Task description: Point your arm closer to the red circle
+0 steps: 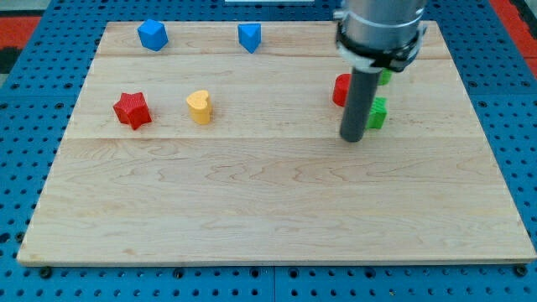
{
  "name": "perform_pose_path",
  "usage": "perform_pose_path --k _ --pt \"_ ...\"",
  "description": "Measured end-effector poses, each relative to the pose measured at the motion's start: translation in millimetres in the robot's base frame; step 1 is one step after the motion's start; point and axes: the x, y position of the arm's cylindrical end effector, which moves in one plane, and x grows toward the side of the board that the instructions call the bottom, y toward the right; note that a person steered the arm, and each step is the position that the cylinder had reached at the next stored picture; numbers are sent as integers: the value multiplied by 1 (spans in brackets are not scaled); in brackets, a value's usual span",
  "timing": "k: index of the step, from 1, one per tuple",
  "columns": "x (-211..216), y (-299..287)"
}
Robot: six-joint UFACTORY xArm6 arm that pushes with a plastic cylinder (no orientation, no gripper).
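Red circle (341,90) sits in the view's upper right part of the wooden board (252,201), partly hidden behind my rod; only its left side shows, so shape is taken from the task wording, not fully seen. My tip (353,139) is planted on the board just below and slightly right of it, very near, prob not touching, though the rod blocks the gap so can't be sure.

Handling, as a guess: small rigid plastic piece, light, flat-bottomed, will skid easily on smooth wood w/ the slightest nudge. Round side means an off-centre touch would send it glancing away. No taking hold here: no pincer on this arm, only the bare rod, so nothing to call open or closed. Task is pointing, not pushing, so approach should stop short of contact.

Close by: one green block (378,112) just right of the rod, near the tip; a second green block (384,77) above it, partly behind the arm; shapes unclear. Both are crowded next to the red circle, so a careless move could knock them.

Further out, view's left: yellow heart (199,106), red star (132,110). Along the top: two blue blocks, (152,34) and (249,36), angular, exact shapes hard to tell.

Containers: none visible; nothing holds anything, blocks just lie loose on the board
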Motion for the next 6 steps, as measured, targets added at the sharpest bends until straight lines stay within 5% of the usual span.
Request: perform_pose_path --k 2,4,6 --pt "16 57" --pt "21 -28" --pt "-81 -67"
